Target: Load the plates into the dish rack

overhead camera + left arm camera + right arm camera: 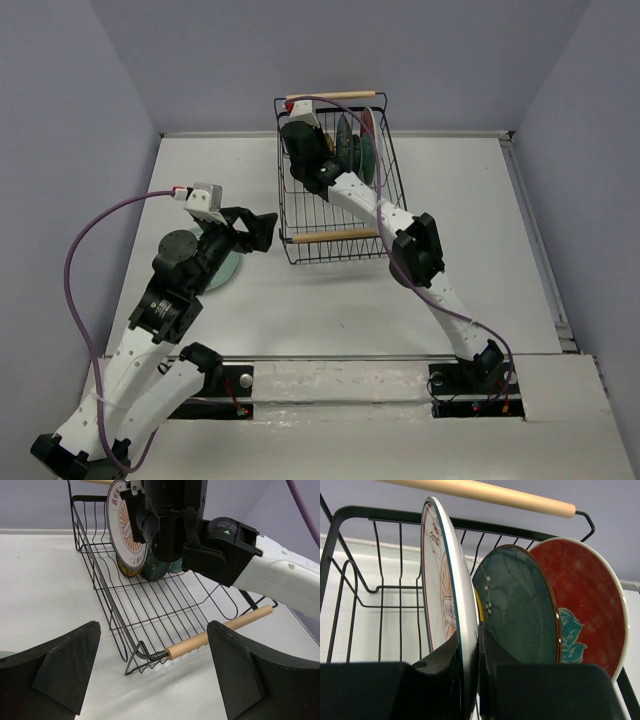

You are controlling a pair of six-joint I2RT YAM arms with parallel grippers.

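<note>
Plates into rack, five racked, one out.
Left of frame: left gripper (262, 232) fully spread, empty, pale mint plate (222, 272) flat on table beside it. Upper centre: dish rack (283, 190), right gripper (469, 655) pinched on upright white plate (447, 595); teal plate (520, 610), red plate (590, 610) upright at right.

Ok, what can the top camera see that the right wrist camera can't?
Only the top view: the open left gripper near a mint plate lying flat on the table. Only the right wrist: close up, the right gripper pinching the white plate by its rim, a sliver of yellow plate behind it, and the red plate with its teal flower. Both: the rack with plates standing in it.
</note>
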